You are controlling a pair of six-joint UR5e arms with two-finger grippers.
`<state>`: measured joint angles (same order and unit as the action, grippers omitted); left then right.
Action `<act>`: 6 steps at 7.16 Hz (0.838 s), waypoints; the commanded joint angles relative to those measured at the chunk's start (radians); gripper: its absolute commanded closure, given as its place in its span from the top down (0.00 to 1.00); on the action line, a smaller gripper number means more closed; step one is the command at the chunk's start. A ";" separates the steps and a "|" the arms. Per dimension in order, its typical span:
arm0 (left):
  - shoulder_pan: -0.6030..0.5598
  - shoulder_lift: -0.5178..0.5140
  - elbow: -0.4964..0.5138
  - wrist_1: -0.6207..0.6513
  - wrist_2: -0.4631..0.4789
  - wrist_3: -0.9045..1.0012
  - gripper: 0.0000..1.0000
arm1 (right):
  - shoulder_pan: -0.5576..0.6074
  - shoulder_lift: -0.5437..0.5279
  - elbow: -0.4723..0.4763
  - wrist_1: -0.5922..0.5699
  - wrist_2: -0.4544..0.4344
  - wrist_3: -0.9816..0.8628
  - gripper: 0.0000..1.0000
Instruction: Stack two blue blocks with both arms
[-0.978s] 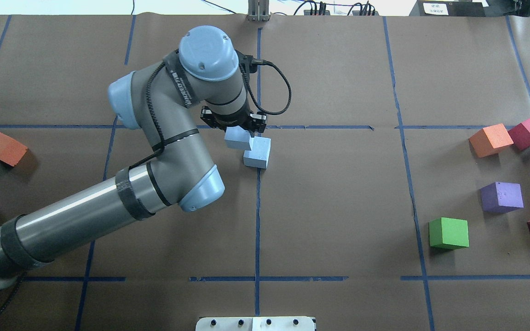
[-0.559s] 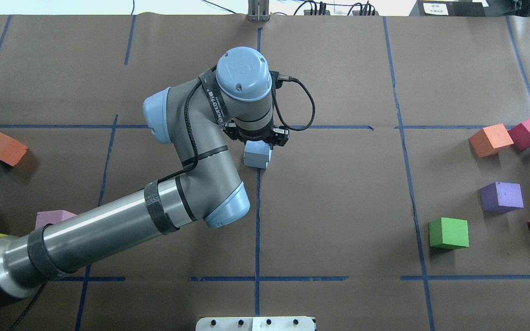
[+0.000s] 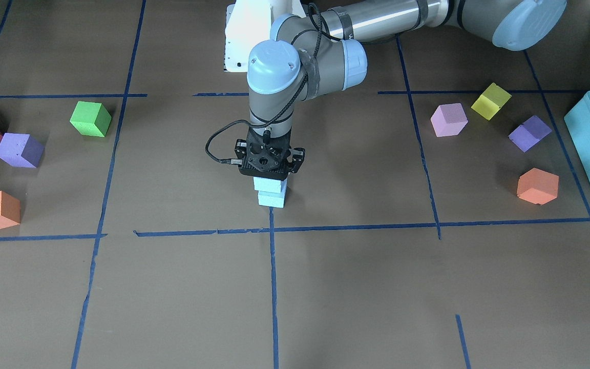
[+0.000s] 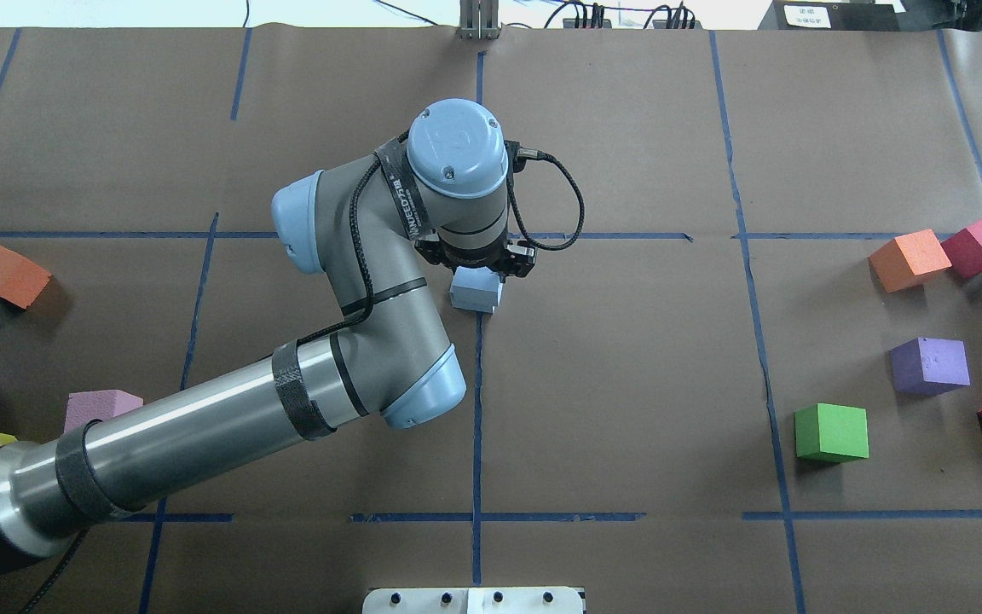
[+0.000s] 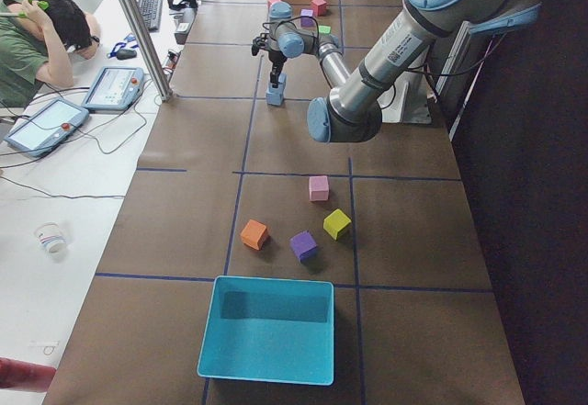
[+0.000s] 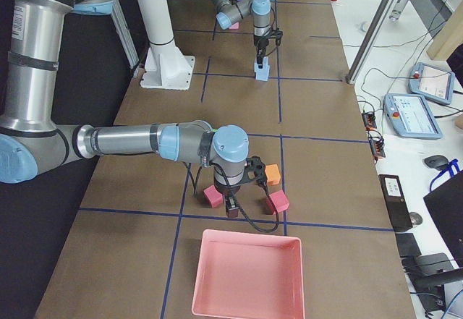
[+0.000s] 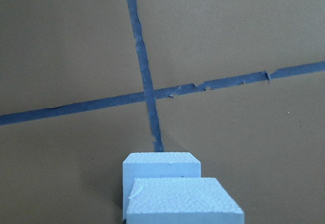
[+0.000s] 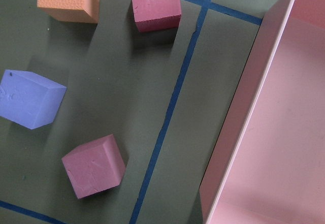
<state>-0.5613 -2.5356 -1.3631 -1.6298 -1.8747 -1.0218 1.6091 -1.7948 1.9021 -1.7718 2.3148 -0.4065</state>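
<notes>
Item: left pincer point(image 3: 270, 173), apparently clamped on upper blue block point(image 3: 270, 184), which is set atop lower blue block point(image 3: 272, 200) at mid-worktop point(image 3: 377, 287). Stack judged formed; release and withdrawal outstanding. Right pincer point(image 6: 232, 210): well apart, above crimson cubes point(image 6: 214, 197) by pink tray point(image 6: 249, 283); opening cannot be told.

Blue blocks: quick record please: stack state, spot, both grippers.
stack: top block rests on bottom block, slightly offset
spot: on a tape line, near its crossing
left gripper: right over top block; fingers hidden, state unclear
right gripper: beside a red cube, near pink tray; state unclear
</notes>
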 commanded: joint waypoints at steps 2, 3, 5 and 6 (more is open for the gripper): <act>-0.005 0.001 0.004 0.002 -0.001 0.000 0.76 | 0.000 -0.001 0.000 0.002 0.000 0.000 1.00; -0.005 0.000 0.004 0.002 -0.001 -0.009 0.93 | 0.000 0.000 0.000 0.000 0.000 0.000 1.00; -0.024 -0.003 -0.004 0.027 -0.009 -0.008 1.00 | 0.000 0.000 0.000 0.000 0.000 0.000 1.00; -0.060 -0.003 -0.030 0.071 -0.059 0.002 1.00 | 0.000 0.000 0.000 0.000 0.000 -0.002 1.00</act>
<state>-0.5883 -2.5377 -1.3707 -1.6006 -1.8931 -1.0278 1.6091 -1.7948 1.9021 -1.7717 2.3148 -0.4068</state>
